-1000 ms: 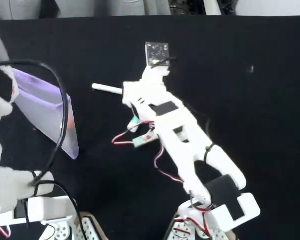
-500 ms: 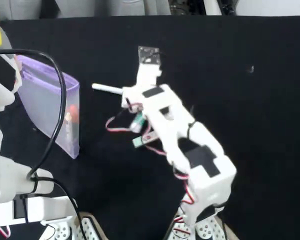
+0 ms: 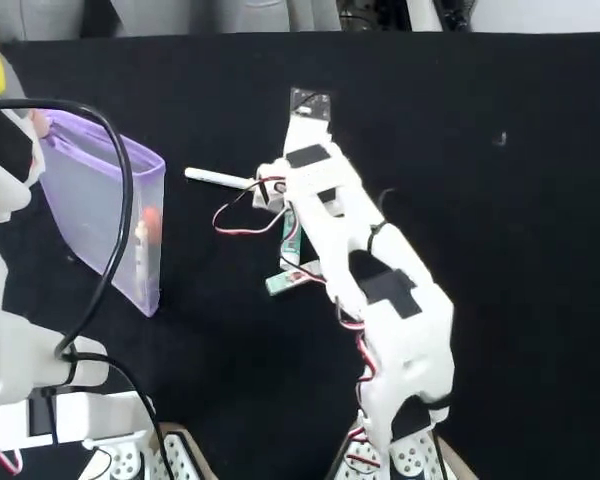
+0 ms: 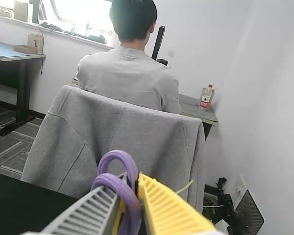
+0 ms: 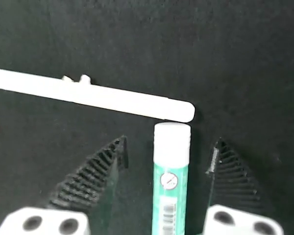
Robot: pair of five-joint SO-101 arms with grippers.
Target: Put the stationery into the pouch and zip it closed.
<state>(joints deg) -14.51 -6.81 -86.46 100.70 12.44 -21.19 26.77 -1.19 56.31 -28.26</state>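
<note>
Quick rundown of where you're at. Your left hand (image 4: 130, 191) is clenched on the purple top edge of the pouch (image 3: 95, 205). In the left wrist view you can see the grey jaw and the yellow jaw pinching a purple loop of it between them. From the high view, the pouch hangs over the left side of the black worktop (image 3: 500, 250), held by its upper corner with the purple rim on top. It's see-through, and there's already stuff in it: a white stick (image 3: 140, 255) standing along the right side and something orange (image 3: 149, 218) just above it. I can't tell what the orange thing is.

Your right hand (image 5: 170, 143) is released, with the jaws spread wide, and it's down low near the middle of the worktop. The two black toothed fingers (image 5: 100, 171) sit either side of a green-and-white marker (image 5: 170, 196), with a gap on both sides, so nothing is gripped. The marker points its white cap straight out from the hand. The cap ends just short of a white pen (image 3: 215, 177) that lies crosswise on the worktop, so the two are very close at the pen's end. I can't tell whether they actually touch.

At the far end of the right arm there's also a small shiny square piece (image 3: 312, 102) that's part of the arm.
</note>
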